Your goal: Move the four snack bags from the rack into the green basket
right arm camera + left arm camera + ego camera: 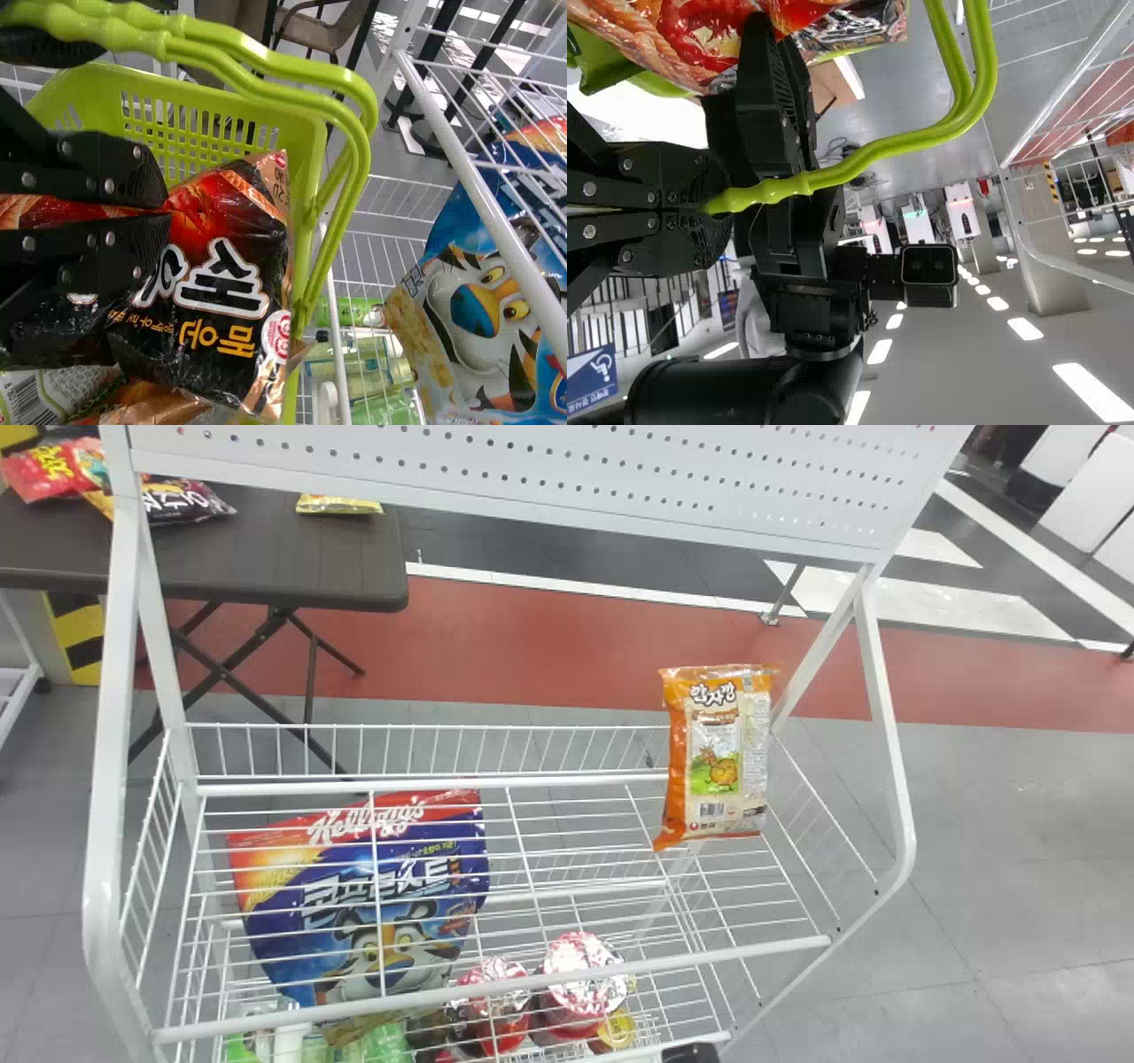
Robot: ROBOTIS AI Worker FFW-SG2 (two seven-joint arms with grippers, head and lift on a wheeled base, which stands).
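Observation:
In the head view an orange snack bag [719, 757] stands at the rack's right end. In the left wrist view my left gripper [716, 208] is shut on a handle [868, 158] of the green basket. The right wrist view shows my right gripper [166, 212] shut on a black-and-red snack bag [232, 274], at the mouth of the green basket [199, 124]; how deep it sits, I cannot tell. Beneath it lie other packages [62, 385], partly hidden. The left gripper's dark finger reaches the handles at that view's upper left.
A blue cereal bag [372, 903] leans in the white wire rack [496, 985], with lidded cups [580, 970] and bottles on the level below. A dark table [257, 545] with more snack bags stands behind on the left. The rack's rail [474, 177] runs beside the basket.

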